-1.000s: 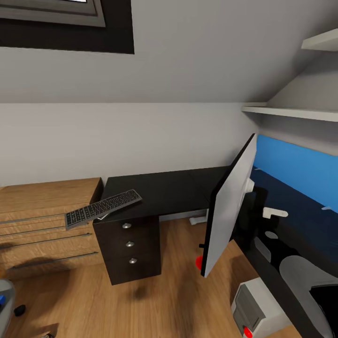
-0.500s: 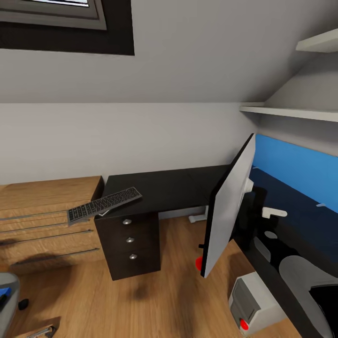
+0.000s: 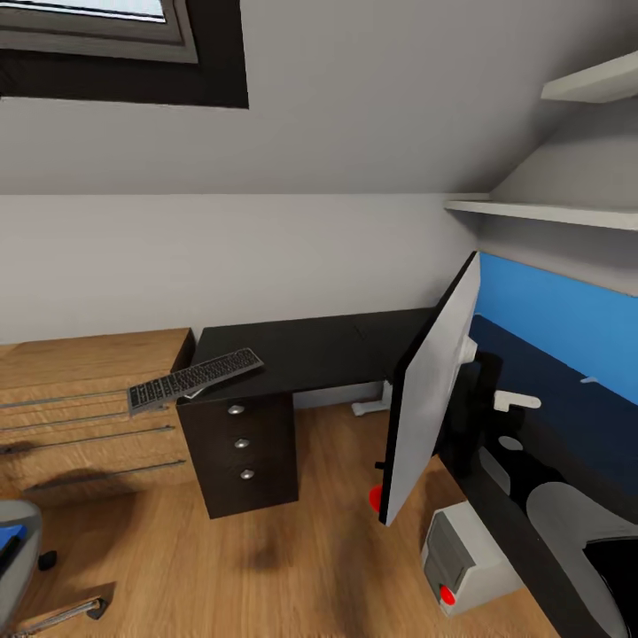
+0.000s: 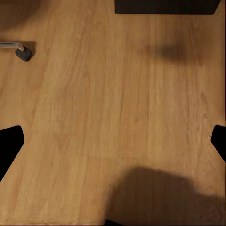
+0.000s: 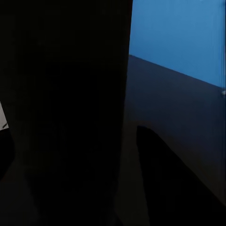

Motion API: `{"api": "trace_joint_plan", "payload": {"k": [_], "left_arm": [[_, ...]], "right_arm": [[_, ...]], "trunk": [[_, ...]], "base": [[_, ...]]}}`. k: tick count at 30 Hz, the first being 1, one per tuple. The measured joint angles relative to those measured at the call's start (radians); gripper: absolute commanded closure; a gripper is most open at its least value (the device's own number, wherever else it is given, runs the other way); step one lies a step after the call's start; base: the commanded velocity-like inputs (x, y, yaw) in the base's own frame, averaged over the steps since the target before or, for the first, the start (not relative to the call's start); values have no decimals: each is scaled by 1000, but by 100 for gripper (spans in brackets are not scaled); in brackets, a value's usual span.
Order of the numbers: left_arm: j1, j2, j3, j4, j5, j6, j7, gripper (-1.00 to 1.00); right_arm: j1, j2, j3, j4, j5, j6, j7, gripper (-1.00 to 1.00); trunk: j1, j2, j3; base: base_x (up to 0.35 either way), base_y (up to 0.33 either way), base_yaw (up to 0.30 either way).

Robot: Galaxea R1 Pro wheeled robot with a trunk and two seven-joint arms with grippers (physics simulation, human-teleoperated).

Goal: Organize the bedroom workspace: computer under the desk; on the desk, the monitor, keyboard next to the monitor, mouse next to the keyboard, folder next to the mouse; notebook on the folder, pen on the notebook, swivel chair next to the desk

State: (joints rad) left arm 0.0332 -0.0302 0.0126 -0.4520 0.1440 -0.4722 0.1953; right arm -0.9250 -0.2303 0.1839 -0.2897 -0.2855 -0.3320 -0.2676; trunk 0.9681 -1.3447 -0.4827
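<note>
The monitor (image 3: 432, 390) hangs tilted, white back toward me, its lower corner with a red dot over the floor. My right arm (image 3: 518, 400) reaches behind it and the gripper is shut on the monitor, its fingers hidden by the screen. The keyboard (image 3: 195, 378) lies on the left end of the desk (image 3: 310, 350), overhanging the edge. The computer (image 3: 461, 560) stands on the floor under the desk's right wing. At lower left is the swivel chair (image 3: 18, 567) with the blue folder (image 3: 9, 537) on its seat. My left gripper (image 4: 113, 143) is open above bare floor.
A light wooden drawer cabinet (image 3: 89, 416) stands left of the desk's black drawer pedestal (image 3: 241, 452). White wall shelves (image 3: 549, 213) hang above the blue back panel (image 3: 558, 315). A chair caster (image 4: 23, 52) and the pedestal's base (image 4: 165, 5) lie beyond the left gripper. Wooden floor spreads between chair and desk.
The camera has moved: desk, keyboard and computer have slid left and up in the picture and more of the chair has come into view. The monitor keeps its place in the picture.
</note>
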Motion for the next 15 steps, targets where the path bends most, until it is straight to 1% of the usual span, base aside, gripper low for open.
{"api": "trace_joint_plan", "payload": {"k": [15], "left_arm": [[0, 0, -1, 0, 1, 0, -1, -100]], "right_arm": [[0, 0, -9, 0, -6, 1, -1, 100]], "trunk": [[0, 0, 0]], "base": [[-269, -175, 0]]}}
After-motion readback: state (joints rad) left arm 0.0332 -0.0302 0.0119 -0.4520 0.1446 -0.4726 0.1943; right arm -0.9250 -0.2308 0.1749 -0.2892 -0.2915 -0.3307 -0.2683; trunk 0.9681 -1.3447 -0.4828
